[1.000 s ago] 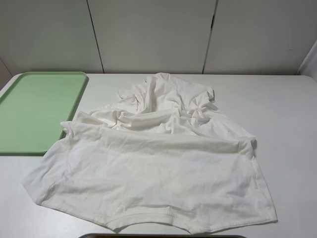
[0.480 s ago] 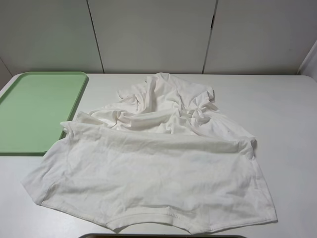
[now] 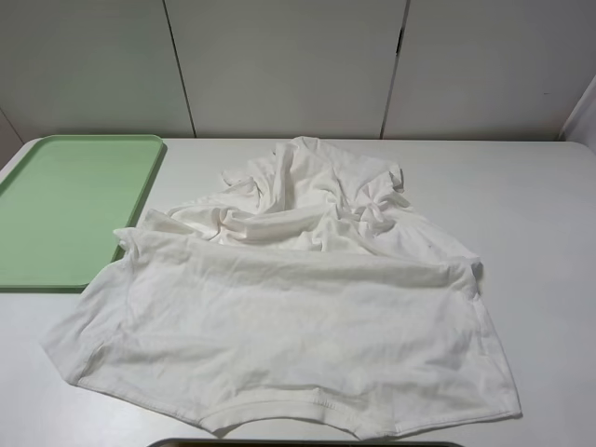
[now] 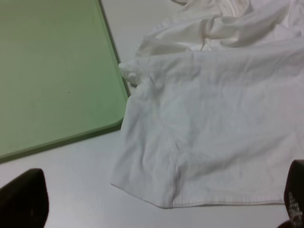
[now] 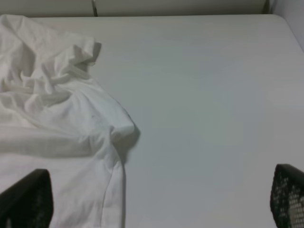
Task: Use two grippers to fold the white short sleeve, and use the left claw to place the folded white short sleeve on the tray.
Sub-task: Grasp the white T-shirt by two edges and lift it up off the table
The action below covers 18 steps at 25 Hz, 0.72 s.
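White tabletop (image 3: 531,205) held the white short sleeve (image 3: 289,317), crumpled right of the tray (image 3: 56,214); we judged it light, limp, best pinched at hem corners. Left tool (image 4: 159,206) and right tool (image 5: 156,199) gaped empty.

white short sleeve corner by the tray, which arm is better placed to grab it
Left: the left end effector hovers open over the white short sleeve corner beside the tray; the right end effector faces the opposite side.
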Tool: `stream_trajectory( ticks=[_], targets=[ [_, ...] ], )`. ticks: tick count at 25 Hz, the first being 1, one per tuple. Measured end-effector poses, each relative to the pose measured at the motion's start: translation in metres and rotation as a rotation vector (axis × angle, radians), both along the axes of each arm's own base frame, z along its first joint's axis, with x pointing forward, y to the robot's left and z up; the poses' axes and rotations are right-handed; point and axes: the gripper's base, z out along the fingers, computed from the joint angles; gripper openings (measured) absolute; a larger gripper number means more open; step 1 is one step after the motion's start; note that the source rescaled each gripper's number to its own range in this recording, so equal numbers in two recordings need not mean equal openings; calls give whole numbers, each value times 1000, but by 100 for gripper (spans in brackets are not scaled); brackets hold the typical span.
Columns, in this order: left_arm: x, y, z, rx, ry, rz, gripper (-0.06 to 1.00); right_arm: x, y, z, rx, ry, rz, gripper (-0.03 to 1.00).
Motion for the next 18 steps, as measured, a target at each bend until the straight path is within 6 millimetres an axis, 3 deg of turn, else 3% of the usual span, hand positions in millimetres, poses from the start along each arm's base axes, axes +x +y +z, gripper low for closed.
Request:
stream_trajectory(
  ticks=[14, 18],
  targets=[
    [2, 0, 1, 0, 18, 0, 100, 0, 0, 0, 0, 0, 0, 100],
    [11, 0, 16, 1, 62, 0, 100, 0, 1, 0, 13, 1, 9, 100]
  ],
)
